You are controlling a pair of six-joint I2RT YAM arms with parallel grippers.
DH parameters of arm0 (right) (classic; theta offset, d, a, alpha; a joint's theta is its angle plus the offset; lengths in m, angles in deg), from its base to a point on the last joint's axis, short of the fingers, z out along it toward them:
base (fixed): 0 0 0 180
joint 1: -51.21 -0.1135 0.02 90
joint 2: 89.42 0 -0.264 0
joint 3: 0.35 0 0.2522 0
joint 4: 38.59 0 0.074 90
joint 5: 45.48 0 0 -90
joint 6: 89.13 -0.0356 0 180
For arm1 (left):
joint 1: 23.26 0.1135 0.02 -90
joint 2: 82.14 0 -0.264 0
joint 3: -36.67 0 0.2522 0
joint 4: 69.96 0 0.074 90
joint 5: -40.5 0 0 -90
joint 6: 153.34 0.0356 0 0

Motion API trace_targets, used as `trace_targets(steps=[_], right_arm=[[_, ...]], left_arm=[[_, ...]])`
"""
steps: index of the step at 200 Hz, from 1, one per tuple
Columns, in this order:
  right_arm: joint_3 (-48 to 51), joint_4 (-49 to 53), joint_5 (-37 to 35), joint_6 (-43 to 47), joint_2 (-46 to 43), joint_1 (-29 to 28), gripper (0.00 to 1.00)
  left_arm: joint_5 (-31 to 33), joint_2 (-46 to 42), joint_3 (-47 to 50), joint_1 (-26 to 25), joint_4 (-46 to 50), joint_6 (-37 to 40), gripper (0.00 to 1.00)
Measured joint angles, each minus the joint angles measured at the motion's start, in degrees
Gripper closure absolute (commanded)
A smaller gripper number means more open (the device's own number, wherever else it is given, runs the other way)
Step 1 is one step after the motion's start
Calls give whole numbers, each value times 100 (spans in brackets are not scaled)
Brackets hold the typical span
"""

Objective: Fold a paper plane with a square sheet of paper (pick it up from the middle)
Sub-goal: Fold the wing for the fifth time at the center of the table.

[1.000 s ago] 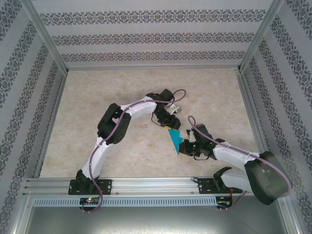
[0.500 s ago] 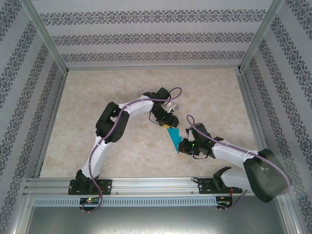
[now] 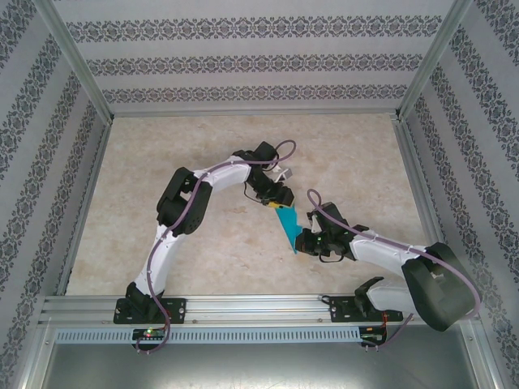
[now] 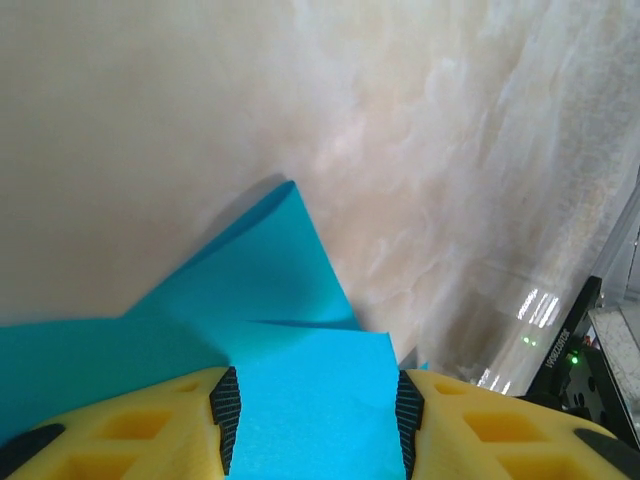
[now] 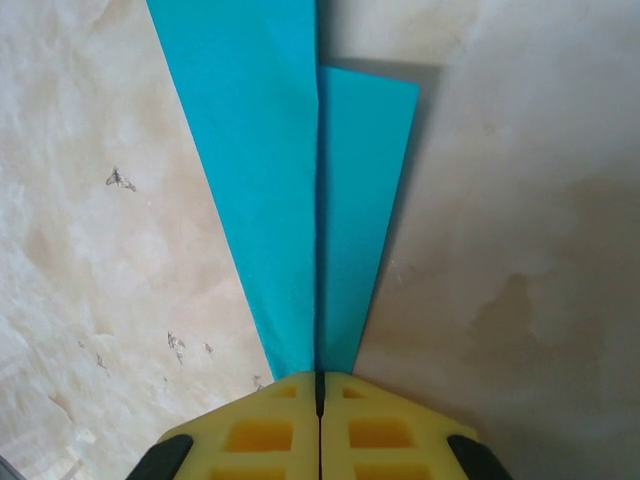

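Paper plane [image 3: 288, 228], left claw [image 3: 276, 203], right claw [image 3: 301, 242]

Table [image 3: 162, 162] – beige, marbled top, matte, with cloudy lighter patches. A metal rail [image 3: 243, 306] runs along the near edge; patterned walls stand on the other three sides. A few small dark specks mark the surface in the right wrist view, left of the plane. One thing on it: a teal plane [image 3: 287, 228], just right of centre, lying at a slant. Its tip casts a shadow on the top in the left wrist view – whether it lies fully flat I cannot tell.
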Motion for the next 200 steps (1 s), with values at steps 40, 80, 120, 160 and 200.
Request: trace_targets(steps=[40, 80, 120, 160, 200], right_arm=[[-118, 85, -72, 0, 105, -70, 93], [-155, 131, -83, 0, 131, -72, 93], [-157, 140, -83, 2, 129, -72, 93], [-177, 173, -83, 7, 122, -72, 93], [-179, 315, -105, 87, 39, -109, 93]], left_arm=[[280, 76, -221, 251, -35, -15, 50], [337, 140, -328, 356, -42, -15, 51], [682, -87, -94, 348, -129, -15, 51], [1180, -881, 466, 291, -330, -107, 51], [1456, -1600, 925, -129, -660, -280, 51]])
